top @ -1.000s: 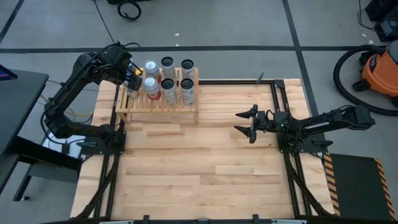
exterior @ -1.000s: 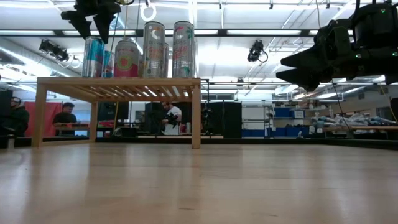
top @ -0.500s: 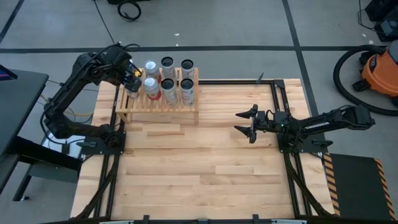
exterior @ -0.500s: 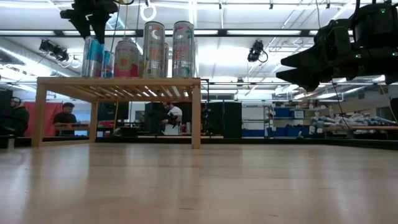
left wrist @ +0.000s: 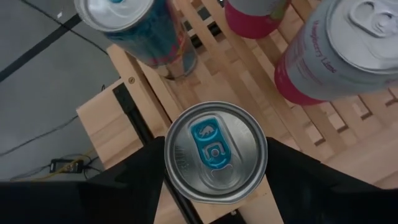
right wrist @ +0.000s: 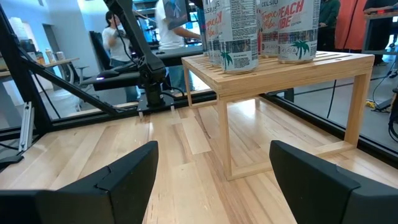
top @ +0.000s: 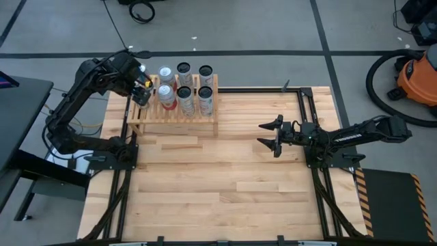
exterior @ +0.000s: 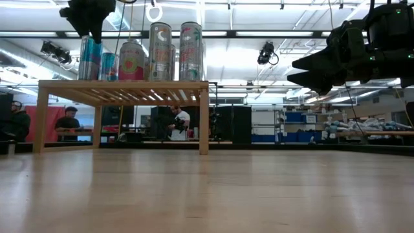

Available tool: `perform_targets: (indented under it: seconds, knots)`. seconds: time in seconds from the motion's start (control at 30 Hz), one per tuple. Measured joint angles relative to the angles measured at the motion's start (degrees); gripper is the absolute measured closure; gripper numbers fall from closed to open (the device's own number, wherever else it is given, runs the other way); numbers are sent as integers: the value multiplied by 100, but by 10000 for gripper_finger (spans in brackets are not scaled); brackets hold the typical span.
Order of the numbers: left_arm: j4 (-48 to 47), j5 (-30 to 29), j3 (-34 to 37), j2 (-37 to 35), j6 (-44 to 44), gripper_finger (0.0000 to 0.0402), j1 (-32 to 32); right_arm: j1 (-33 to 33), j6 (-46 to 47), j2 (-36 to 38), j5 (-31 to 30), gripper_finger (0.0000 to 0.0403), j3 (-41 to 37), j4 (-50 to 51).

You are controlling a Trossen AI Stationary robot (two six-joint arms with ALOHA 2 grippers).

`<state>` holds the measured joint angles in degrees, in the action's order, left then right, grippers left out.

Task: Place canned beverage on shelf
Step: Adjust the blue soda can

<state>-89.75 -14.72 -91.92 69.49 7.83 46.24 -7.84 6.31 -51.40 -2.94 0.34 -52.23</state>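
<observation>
High view: the left gripper (top: 141, 87) is hanging over the left end of the shelf (top: 175, 109), which is standing at the desk's (top: 218, 184) back-left corner. Six cans (top: 184, 87) are showing on the slats; the can under the gripper is hidden here. The right gripper (top: 268, 134) is waiting above the desk, well apart from the shelf, jaws spread, holding nothing.

Low view: the left gripper (exterior: 87, 22) is sitting right on top of the blue can (exterior: 89, 58) at the shelf's (exterior: 123, 87) left end, can upright on the slats w/ the other cans (exterior: 160, 52) beside it. The right gripper (exterior: 310, 70) is hanging at the right, off the desk. People are sitting in the room behind.

Left wrist view: the blue can (left wrist: 216, 152) is sitting between the two dark fingers (left wrist: 134, 180), lid up, the jaws pinching its sides. Other cans (left wrist: 339, 43) are standing near on the slats.

Right wrist view: fingers (right wrist: 121, 171) spread wide, nothing between; the shelf (right wrist: 273, 71) w/ cans (right wrist: 236, 31) is farther off.
</observation>
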Motion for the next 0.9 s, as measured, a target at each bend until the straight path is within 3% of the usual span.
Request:
perform_targets:
  seconds: [0.43, 0.9]
  knots:
    - [14, 434, -6, -2, -1440, 151, 0, 0, -1, 0, 0, 85, 2, 0]
    - [-10, 492, -1, -35, -2058, 150, 0, 0, 0, -2, 0, 85, 0, 0]
